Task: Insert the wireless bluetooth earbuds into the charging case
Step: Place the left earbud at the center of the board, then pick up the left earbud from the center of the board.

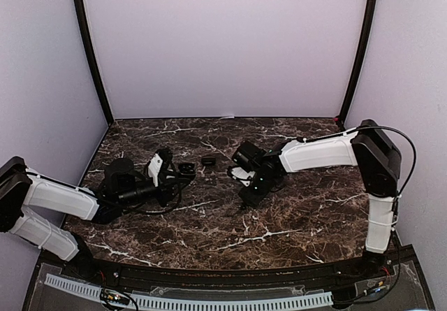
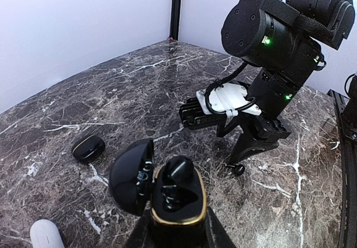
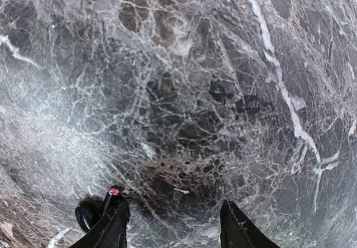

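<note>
- Top external view: dark marble bench (image 1: 293, 213) under both arms, left arm (image 1: 56, 199) reaching in from the left, right arm (image 1: 321, 154) bent down at mid-bench.
- Open charging case (image 2: 178, 200), black with a gold rim, gripped narrowly in the left jaws, lid (image 2: 131, 175) swung aside, one bud seemingly seated inside.
- Closed black case (image 2: 88, 147) lying apart on the bench.
- Right jaws pointed down, standing apart, holding nothing, bare marble in the gap.
- Black earbud (image 3: 88, 215) on the bench just beside the outer face of one right finger, not between the jaws; pink-tipped stem pointing up the wrist view.
- Nearer the right arm by far; probably calls for a sideways shift to centre the bud before closing, then a carry leftward to the case.
</note>
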